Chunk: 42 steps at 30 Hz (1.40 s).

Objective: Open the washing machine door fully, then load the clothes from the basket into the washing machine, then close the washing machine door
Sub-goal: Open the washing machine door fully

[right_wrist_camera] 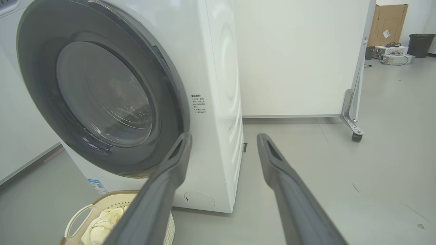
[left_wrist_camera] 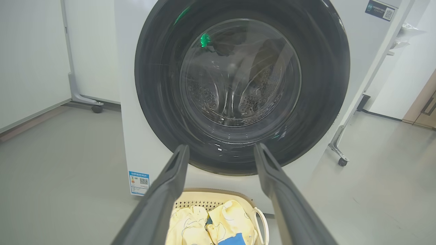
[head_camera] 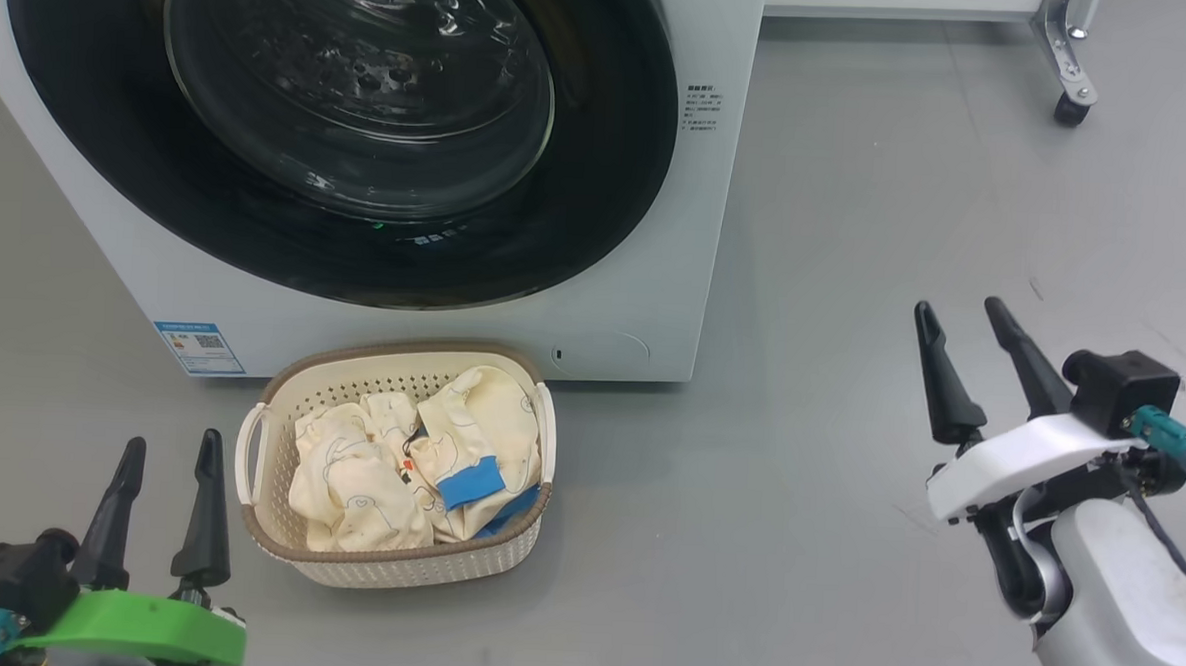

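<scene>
The white washing machine [head_camera: 678, 227] stands ahead with its round glossy black door [head_camera: 580, 172] shut flat against the front; through the glass window [left_wrist_camera: 238, 71] I see the steel drum. On the floor before it sits the cream basket [head_camera: 280, 384] holding several cream-yellow clothes [head_camera: 397, 465] with blue bands. My left gripper [head_camera: 170, 447] is open, low at the basket's left side, empty. My right gripper [head_camera: 957, 311] is open and empty, off to the machine's right over bare floor. The door [right_wrist_camera: 41, 88] and basket [right_wrist_camera: 114, 196] also appear in the right wrist view.
A white panel on castor legs [right_wrist_camera: 352, 126] stands right of the machine, its wheel [head_camera: 1068, 109] near the far right. A blue label sticker [head_camera: 198, 347] marks the machine's lower left corner. Grey floor spreads to the right. A cardboard box and bin [right_wrist_camera: 420, 42] stand far off.
</scene>
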Available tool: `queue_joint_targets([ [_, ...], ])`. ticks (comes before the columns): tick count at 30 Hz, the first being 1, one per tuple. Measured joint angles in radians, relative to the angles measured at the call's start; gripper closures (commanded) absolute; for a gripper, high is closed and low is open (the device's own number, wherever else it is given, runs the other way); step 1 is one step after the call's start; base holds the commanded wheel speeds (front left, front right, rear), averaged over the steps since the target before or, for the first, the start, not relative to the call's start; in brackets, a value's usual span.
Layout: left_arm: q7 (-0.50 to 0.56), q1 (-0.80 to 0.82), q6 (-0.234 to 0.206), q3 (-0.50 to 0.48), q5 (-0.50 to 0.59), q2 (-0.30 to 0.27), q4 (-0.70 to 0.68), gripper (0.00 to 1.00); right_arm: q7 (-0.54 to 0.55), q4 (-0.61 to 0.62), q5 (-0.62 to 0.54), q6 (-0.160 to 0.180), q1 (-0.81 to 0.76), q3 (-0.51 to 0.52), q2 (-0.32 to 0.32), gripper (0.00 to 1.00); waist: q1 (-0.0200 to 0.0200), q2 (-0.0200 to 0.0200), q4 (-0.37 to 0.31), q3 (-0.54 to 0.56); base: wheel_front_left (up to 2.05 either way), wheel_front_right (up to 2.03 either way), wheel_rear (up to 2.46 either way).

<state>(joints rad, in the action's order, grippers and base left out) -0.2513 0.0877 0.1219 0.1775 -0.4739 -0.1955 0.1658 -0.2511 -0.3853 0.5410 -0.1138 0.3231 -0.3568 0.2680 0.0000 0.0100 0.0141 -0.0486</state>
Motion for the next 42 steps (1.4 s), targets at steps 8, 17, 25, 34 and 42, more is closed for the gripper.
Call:
queue_joint_targets([
  [8,0.000,0.018,0.000,-0.016,-0.018,0.001,-0.004,0.00,0.000,0.017,0.002,0.000,0.063,0.032,0.021,0.39,0.0000,0.0000,0.010,-0.039,0.00,0.00,0.00],
  [17,0.000,0.052,0.000,-0.019,-0.019,0.001,-0.024,0.00,0.000,0.027,0.041,-0.001,0.124,0.077,0.033,1.00,0.0000,0.0000,0.027,-0.086,0.00,0.00,0.00],
  [25,0.000,0.065,0.000,-0.017,-0.019,-0.003,-0.030,0.00,0.017,0.021,0.158,-0.002,0.184,0.134,0.027,1.00,0.0000,0.0000,0.044,-0.129,0.00,0.00,0.00],
  [34,0.000,0.088,0.000,-0.014,-0.019,-0.009,-0.050,0.00,0.086,-0.013,0.275,-0.004,0.257,0.171,0.027,1.00,0.0000,0.0000,0.063,-0.169,0.00,0.00,0.00],
  [42,0.000,0.110,0.000,-0.014,-0.019,-0.009,-0.070,0.00,0.166,-0.038,0.359,-0.004,0.336,0.188,0.039,1.00,0.0000,0.0000,0.084,-0.215,0.00,0.00,0.00],
])
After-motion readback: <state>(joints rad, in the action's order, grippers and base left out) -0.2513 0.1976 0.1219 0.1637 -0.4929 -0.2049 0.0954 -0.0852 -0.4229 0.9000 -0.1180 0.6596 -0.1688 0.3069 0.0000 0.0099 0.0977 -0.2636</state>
